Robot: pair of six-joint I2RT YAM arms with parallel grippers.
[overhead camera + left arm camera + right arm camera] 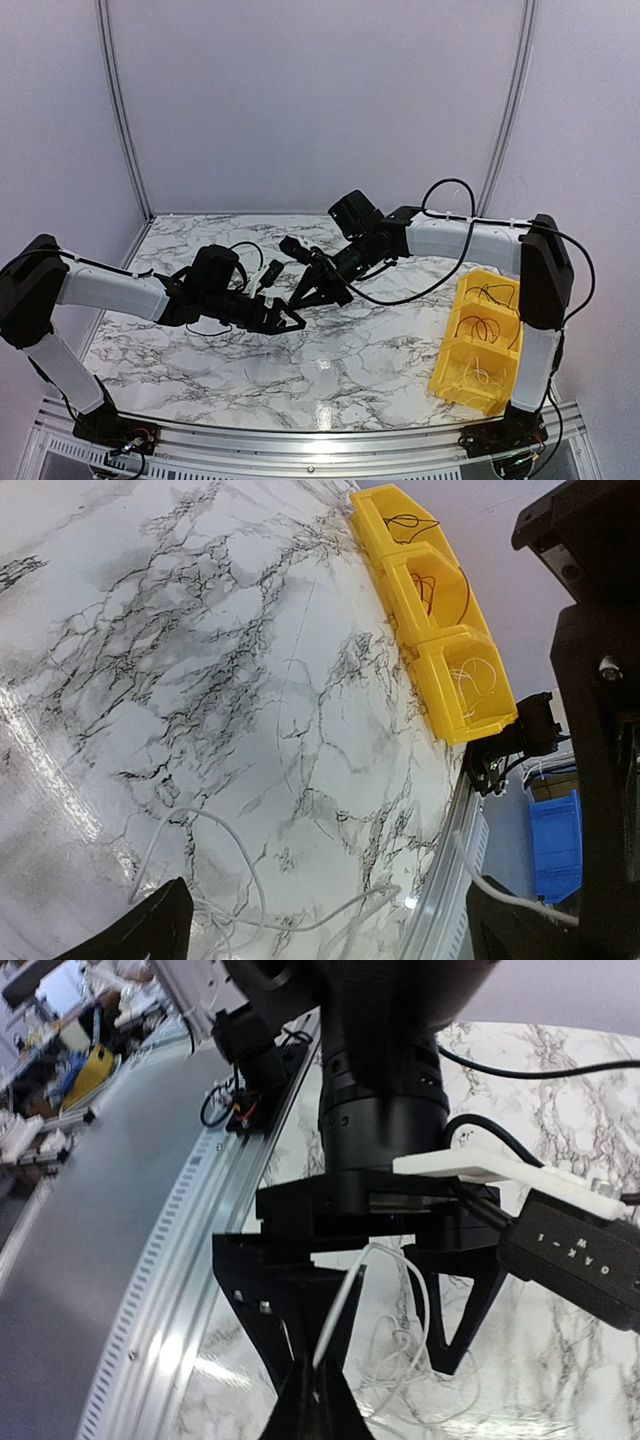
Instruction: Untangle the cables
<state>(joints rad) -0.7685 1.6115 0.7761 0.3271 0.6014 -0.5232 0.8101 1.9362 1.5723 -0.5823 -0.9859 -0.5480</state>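
My right gripper is shut, and a whitish cable rises from between its tips, arches over and falls into a loose tangle on the marble. It sits between the spread fingers of my left gripper, which faces it. In the left wrist view the left gripper stands open well above the table, with white cable loops between and below its fingers. From above, the right gripper and left gripper meet at the table's middle. A thin dark wire lies further out.
A row of yellow bins stands at the right front of the table and holds thin black and whitish wire loops. The metal rail marks the table's near edge. A blue bin sits beyond that edge.
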